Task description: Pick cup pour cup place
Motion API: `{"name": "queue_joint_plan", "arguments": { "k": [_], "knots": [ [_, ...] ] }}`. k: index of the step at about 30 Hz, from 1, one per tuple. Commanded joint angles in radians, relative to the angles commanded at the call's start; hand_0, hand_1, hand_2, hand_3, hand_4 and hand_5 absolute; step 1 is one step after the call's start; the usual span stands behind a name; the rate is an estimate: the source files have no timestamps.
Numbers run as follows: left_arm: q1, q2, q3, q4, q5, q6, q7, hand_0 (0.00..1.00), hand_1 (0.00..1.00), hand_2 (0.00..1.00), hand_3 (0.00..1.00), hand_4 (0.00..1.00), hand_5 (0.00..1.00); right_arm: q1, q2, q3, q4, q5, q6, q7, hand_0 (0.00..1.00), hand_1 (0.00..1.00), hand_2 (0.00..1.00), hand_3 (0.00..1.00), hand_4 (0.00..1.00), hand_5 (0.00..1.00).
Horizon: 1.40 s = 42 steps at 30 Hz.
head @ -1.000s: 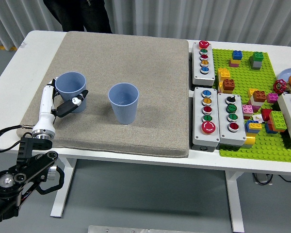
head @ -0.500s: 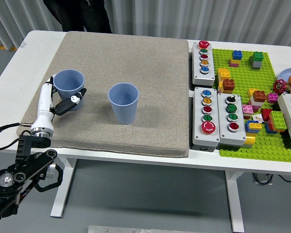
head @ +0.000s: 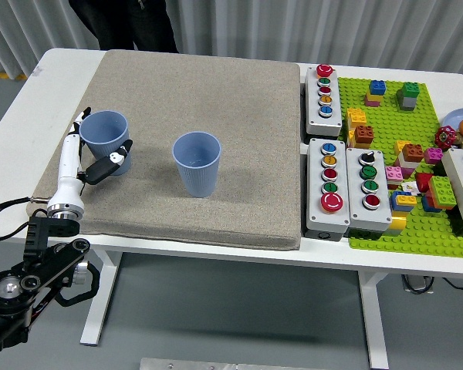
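Two light-blue cups stand upright on a grey-beige mat (head: 208,85). The left cup (head: 104,135) is near the mat's left edge, and my left hand (head: 92,150) is curled around it, thumb on its front right side and fingers behind its left side. The second cup (head: 197,162) stands alone near the mat's middle, about a cup's width to the right of the left one. I cannot see inside either cup well enough to tell its contents. My right hand is out of view.
Right of the mat lie grey button boxes (head: 328,185) and a green brick baseplate (head: 401,146) with several coloured bricks. A person (head: 127,23) in dark clothes stands at the far side. A black cable loops off the table's left front edge.
My left hand with the left cup has shifted slightly leftward and away across the frames. The middle cup has not moved.
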Motion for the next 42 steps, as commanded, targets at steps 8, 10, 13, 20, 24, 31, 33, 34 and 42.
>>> {"name": "queue_joint_plan", "arguments": {
  "k": [8, 10, 13, 20, 24, 31, 33, 34, 42],
  "knots": [
    [0.032, -0.019, -0.046, -0.015, 0.034, -0.025, 0.007, 0.918, 0.925, 0.998, 0.998, 0.967, 0.528, -0.001, -0.001, 0.0, 0.0, -0.004, 0.002, -0.002, 0.702, 0.63, 0.553, 0.564, 0.002, 0.014],
    [0.046, -0.027, -0.066, -0.021, 0.044, -0.027, 0.005, 0.918, 0.925, 0.998, 0.998, 0.967, 0.528, -0.002, -0.001, 0.001, 0.0, -0.006, 0.002, -0.001, 0.702, 0.63, 0.553, 0.564, 0.002, 0.014],
    [0.058, -0.033, -0.084, -0.026, 0.052, -0.029, 0.001, 0.932, 0.945, 0.998, 0.998, 0.983, 0.558, -0.003, -0.001, 0.003, 0.0, -0.008, 0.002, -0.001, 0.701, 0.63, 0.554, 0.564, 0.002, 0.014],
    [0.105, -0.028, -0.138, -0.08, 0.104, -0.066, 0.016, 0.959, 0.974, 0.998, 0.998, 0.998, 0.594, -0.002, -0.002, 0.004, 0.0, -0.013, 0.004, -0.003, 0.701, 0.629, 0.554, 0.564, 0.002, 0.013],
    [0.154, -0.018, -0.172, -0.149, 0.123, -0.075, 0.018, 0.959, 0.974, 0.998, 0.998, 0.998, 0.594, -0.004, -0.002, 0.007, 0.0, -0.017, 0.004, -0.004, 0.701, 0.629, 0.554, 0.564, 0.002, 0.013],
    [0.19, -0.012, -0.238, -0.254, 0.088, -0.093, 0.008, 0.97, 0.962, 0.998, 0.998, 0.91, 0.998, -0.006, -0.001, 0.013, 0.001, -0.029, 0.004, -0.008, 0.701, 0.629, 0.554, 0.564, 0.002, 0.014],
    [0.188, -0.01, -0.254, -0.267, 0.06, -0.106, -0.002, 0.97, 0.962, 0.998, 0.998, 0.91, 0.998, -0.006, -0.001, 0.012, 0.0, -0.027, 0.004, -0.007, 0.701, 0.629, 0.554, 0.564, 0.002, 0.014],
    [0.186, -0.01, -0.261, -0.269, 0.043, -0.106, -0.007, 0.97, 0.962, 0.998, 0.998, 0.91, 0.998, -0.006, -0.002, 0.011, 0.0, -0.026, 0.004, -0.006, 0.701, 0.629, 0.554, 0.564, 0.002, 0.014],
    [0.134, -0.008, -0.299, -0.207, -0.27, -0.225, -0.108, 0.924, 0.901, 0.998, 0.953, 0.588, 0.998, -0.005, -0.002, 0.005, 0.0, -0.017, 0.0, -0.005, 0.701, 0.629, 0.554, 0.564, 0.002, 0.014]
  ]
}}
